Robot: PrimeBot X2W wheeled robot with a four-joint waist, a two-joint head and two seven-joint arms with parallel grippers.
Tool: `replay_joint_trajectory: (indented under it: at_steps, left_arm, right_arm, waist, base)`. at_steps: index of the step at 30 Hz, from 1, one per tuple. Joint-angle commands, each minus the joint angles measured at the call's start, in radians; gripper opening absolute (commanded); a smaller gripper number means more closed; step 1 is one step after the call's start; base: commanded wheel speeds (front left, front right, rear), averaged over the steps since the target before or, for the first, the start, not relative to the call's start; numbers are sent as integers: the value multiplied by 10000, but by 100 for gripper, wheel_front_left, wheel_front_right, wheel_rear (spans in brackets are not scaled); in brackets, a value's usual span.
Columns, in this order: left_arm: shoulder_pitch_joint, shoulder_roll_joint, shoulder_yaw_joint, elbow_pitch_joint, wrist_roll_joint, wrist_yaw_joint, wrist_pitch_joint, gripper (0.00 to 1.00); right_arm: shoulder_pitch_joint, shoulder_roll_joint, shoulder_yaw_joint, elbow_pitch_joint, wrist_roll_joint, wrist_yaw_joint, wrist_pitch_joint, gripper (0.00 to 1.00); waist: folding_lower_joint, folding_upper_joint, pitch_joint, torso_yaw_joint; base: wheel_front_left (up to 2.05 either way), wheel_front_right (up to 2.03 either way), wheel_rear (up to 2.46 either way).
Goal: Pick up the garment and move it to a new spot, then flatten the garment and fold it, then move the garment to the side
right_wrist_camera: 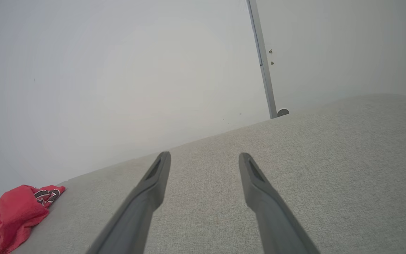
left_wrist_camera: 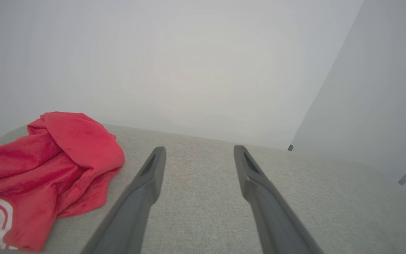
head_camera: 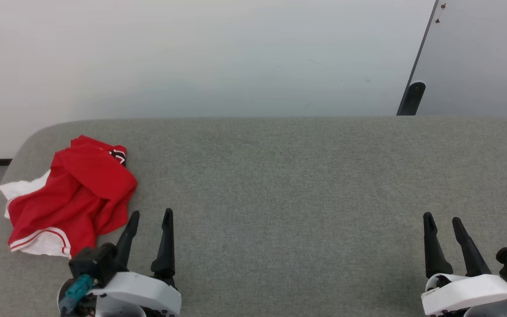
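Wide-jawed left claw [head_camera: 151,213] beside crumpled garment [head_camera: 82,189] at left edge of table [head_camera: 280,176]

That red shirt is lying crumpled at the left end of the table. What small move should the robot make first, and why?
Probably swing the left gripper leftward over the garment and lower it onto the cloth. Its jaws stand open and empty beside the crumpled heap on the grey table, while the right gripper, also open, sits far across.
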Motion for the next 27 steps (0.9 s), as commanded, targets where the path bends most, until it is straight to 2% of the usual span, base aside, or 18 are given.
replay_joint_trajectory:
  at_steps: [1, 13, 27]
  left_arm:
    - [-28, 77, -24, -132, 286, 85, -100, 100]
    - [136, 85, -102, -290, 1225, 131, -371, 100]
    - [210, -247, 213, -252, 1958, -285, -663, 100]
  right_arm:
    - [28, -5, -25, -114, -283, 38, -92, 100]
    - [99, -7, 24, -203, -1356, 45, -369, 100]
    - [265, -13, 19, -336, -2486, 52, -634, 100]
  waist:
    - [0, 0, -12, 3]
    - [0, 0, -116, 0]
    - [0, 0, -240, 195]
  base:
    - [0, 0, 0]
    - [0, 0, 0]
    - [0, 0, 0]
